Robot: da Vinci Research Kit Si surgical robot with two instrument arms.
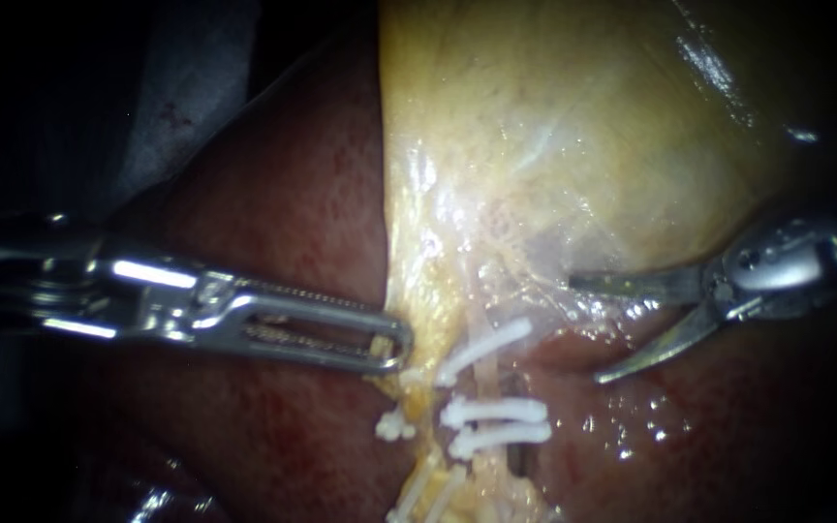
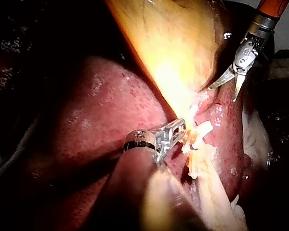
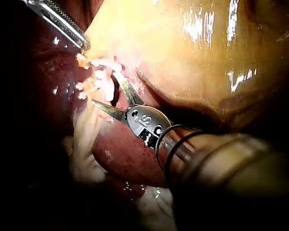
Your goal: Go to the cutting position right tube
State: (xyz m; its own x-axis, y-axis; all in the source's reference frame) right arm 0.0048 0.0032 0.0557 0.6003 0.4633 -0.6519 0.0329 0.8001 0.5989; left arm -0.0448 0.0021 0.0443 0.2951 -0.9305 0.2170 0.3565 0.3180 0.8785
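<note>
Running nearly up and down in the endoscope view, the thin pale right tube [image 1: 484,383] lies just below the glossy yellow gallbladder [image 1: 554,126], its long axis leaning slightly, with the dark red liver [image 1: 283,194] on both sides. Three white plastic clips [image 1: 494,411] cross this tube. One is tilted near its upper part, and two lie level and close together lower down. A short bare stretch of tube shows between the tilted clip and the pair. About three more white clips sit to the left and lower down, though which tube they hold is hard to tell.

There are two instruments. My left instrument [image 1: 389,347], a silver shaft ending in long slotted jaws, comes in level from the left. Its jaws are clamped on the gallbladder's yellow lower edge, just left of the clips. My right instrument [image 1: 585,330] ends in two curved blades that point leftward at the tube and are spread wide with nothing between them. The upper blade tip rests over pale tissue, the lower over liver, and both are to the right of the tube, not touching it.
</note>
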